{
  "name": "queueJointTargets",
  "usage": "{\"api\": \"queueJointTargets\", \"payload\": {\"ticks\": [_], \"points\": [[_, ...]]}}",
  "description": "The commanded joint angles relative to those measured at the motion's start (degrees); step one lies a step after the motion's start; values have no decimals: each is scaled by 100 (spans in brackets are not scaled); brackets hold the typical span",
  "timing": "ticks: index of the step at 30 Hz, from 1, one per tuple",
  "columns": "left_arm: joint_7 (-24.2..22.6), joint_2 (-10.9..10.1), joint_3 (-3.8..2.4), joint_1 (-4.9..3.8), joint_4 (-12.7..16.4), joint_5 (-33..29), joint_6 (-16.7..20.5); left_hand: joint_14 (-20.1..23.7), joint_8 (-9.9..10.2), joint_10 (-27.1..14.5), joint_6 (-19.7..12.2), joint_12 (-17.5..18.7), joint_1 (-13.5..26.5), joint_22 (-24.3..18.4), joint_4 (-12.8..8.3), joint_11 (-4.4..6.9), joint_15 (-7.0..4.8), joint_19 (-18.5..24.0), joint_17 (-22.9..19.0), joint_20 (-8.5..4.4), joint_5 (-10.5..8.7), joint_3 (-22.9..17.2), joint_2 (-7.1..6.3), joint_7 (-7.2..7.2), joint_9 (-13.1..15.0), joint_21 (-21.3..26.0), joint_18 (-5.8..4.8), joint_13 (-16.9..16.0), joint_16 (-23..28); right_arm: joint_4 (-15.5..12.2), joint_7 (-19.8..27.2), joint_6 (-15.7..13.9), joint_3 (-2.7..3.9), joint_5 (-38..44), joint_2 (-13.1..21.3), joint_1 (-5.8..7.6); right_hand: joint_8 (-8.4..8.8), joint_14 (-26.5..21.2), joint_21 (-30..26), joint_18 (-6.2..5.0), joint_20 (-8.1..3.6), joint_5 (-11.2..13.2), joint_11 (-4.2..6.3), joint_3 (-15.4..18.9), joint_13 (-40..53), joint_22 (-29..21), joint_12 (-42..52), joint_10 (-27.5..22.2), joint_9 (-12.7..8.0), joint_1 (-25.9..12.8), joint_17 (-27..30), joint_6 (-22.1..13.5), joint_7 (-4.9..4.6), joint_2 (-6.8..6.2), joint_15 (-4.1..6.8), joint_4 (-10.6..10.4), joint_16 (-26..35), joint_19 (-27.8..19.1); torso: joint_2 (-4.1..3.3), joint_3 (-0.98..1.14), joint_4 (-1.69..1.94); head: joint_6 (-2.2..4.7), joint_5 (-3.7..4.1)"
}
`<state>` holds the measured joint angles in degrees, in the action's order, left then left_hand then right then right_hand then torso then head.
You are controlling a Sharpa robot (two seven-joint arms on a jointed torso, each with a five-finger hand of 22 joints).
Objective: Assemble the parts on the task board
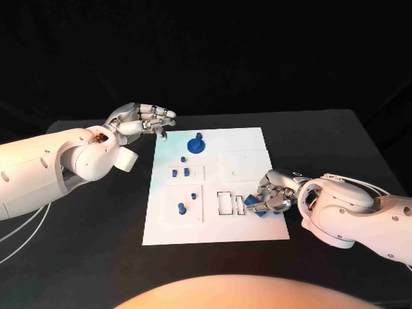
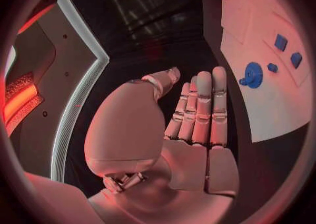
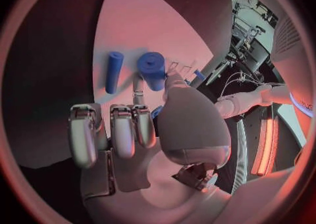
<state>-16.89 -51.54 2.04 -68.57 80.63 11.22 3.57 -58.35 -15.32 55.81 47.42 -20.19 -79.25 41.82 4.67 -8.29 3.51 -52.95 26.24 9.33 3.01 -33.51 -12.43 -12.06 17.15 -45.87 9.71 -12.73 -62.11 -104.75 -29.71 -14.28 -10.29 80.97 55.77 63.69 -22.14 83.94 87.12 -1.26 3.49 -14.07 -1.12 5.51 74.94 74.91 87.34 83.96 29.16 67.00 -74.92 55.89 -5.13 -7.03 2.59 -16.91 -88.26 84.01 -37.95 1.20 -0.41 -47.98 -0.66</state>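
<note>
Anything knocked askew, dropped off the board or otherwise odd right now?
Nothing stands out. The white board lies flat on the table with its blue parts on it. The right hand holds a blue piece over the board's near right edge; the left hand hovers open beside the far corner.

Nothing here can be read. The white board (image 1: 248, 232) carries no lettering, numbers or marks that I can make out, only its cut-out slots. The blue parts (image 1: 196, 145) are plain. The white arms and silver hands bear no legible label or brand. The black surface (image 1: 94, 257) is unmarked too.
</note>
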Motion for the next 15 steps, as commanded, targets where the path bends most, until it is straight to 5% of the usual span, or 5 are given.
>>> {"api": "queueJointTargets", "payload": {"ticks": [1,4,15], "points": [[-8,1,-5,-1,11,-35,-90,3,-8,-42,-50,-23,31,-5,17,4,39,-32,0,-11,6,33,18,-32,-8,37,82,5,26,27,-335,131,-21,153,-10,-37,-33,499,34,66,-50,-159,51,-79,1202,1377,7,371,1,77,-984,33,25,76,56,6,-26,507,13,-5,-6,-11,-19],[-6,1,-5,-1,12,-35,-92,3,-8,-42,-50,-23,31,-5,17,4,39,-32,0,-11,6,33,18,-32,-8,37,82,5,26,27,-429,51,-21,97,-11,-41,-81,499,34,66,-75,-621,87,-178,1208,1380,5,379,9,203,-992,102,64,227,85,12,-25,507,15,-4,-3,-5,-21],[-1,5,-5,-1,4,-34,-85,3,-8,-49,-55,-26,35,-14,29,3,40,-36,1,-9,6,38,24,-33,-11,49,83,7,27,-170,-305,-528,-16,-501,76,-8,-187,505,103,82,-152,-989,192,-375,1228,1418,7,404,26,435,-1019,287,180,389,174,26,-28,533,17,-9,-5,28,-21]]}}
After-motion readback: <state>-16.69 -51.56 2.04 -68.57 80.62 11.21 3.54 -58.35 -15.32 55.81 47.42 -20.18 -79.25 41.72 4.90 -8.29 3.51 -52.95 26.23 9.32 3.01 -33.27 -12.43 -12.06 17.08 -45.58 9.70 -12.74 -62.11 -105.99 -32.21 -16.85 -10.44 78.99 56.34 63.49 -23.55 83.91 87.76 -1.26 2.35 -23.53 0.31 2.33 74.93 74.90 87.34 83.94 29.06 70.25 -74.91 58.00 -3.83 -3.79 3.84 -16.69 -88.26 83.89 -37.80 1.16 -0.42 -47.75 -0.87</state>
